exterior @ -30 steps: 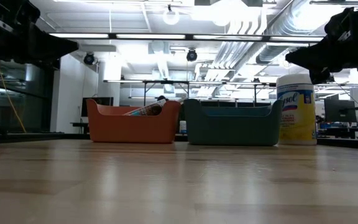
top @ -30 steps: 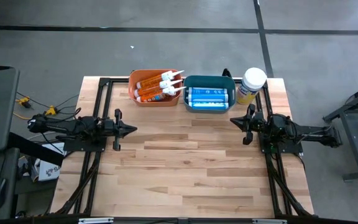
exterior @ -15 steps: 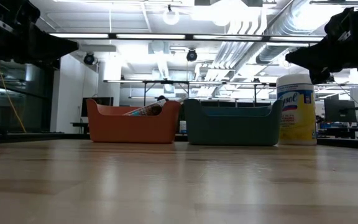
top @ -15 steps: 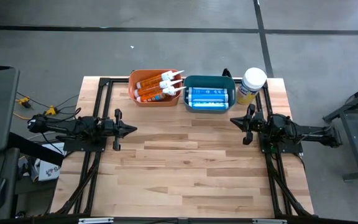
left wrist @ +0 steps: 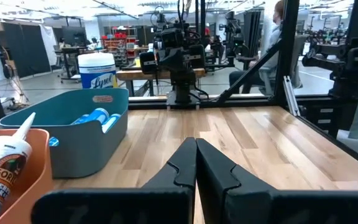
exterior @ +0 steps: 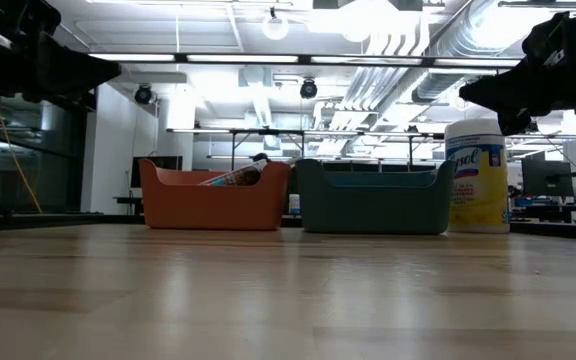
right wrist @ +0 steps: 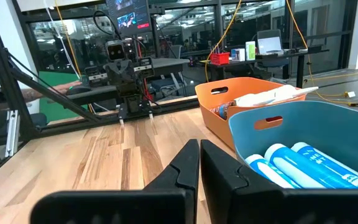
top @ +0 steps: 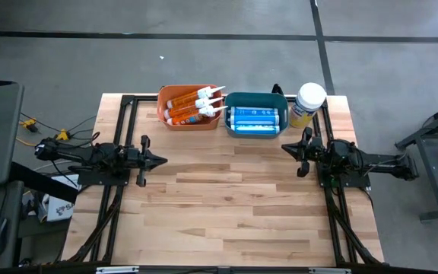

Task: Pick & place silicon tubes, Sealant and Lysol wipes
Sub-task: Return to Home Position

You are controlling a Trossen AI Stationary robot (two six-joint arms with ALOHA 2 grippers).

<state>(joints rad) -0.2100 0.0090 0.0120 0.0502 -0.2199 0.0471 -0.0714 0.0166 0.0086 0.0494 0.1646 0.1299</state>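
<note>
The Lysol wipes (top: 308, 102) stand upright, white lid up, at the counter's (top: 234, 198) far right corner, just beside the blue bin (top: 255, 94); the label reads "Lysol". Blue tubes (top: 256, 119) lie flat, crosswise. Orange tubes (top: 192, 106), one lettered "GOR", point their nozzles toward the blue bin. The left gripper (top: 160, 159) and right gripper (top: 285, 148) are pinched closed, empty.

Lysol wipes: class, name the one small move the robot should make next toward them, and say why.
Probably open the right gripper, which is shut. The Lysol wipes stand on the table beside the blue bin, nearest that arm, while tubes already lie in it and the orange bin. The left gripper waits across the table.
</note>
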